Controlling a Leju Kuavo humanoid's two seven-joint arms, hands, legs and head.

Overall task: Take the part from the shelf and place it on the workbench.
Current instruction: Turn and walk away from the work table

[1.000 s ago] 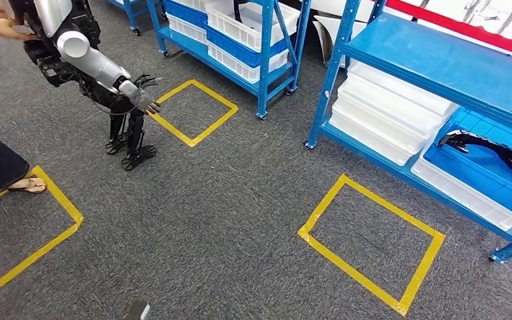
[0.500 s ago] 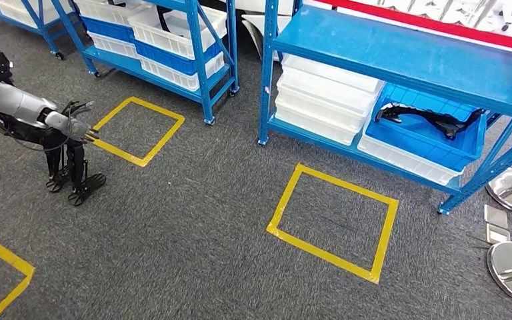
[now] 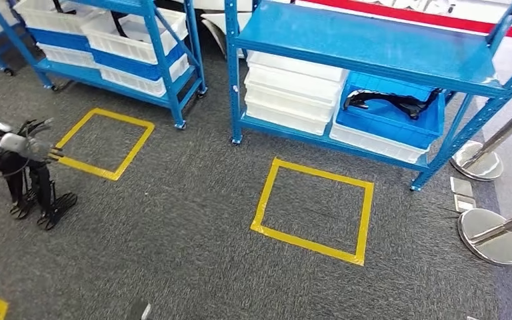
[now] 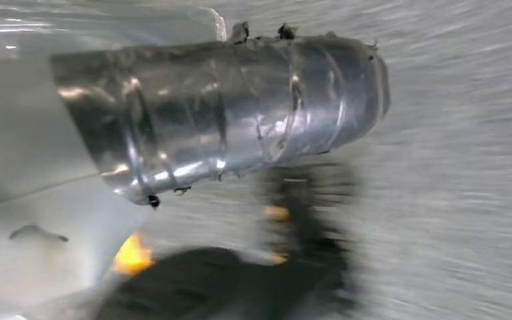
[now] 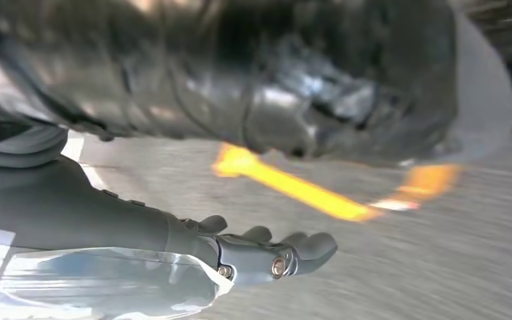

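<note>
Long black curved part (image 3: 388,101)

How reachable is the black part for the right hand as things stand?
Probably not yet: the black part lies in a blue bin on the far shelf, while the right hand hangs by the floor.

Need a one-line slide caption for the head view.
Facing the blue shelf: black part lies in a blue bin, yellow floor square in front.
</note>
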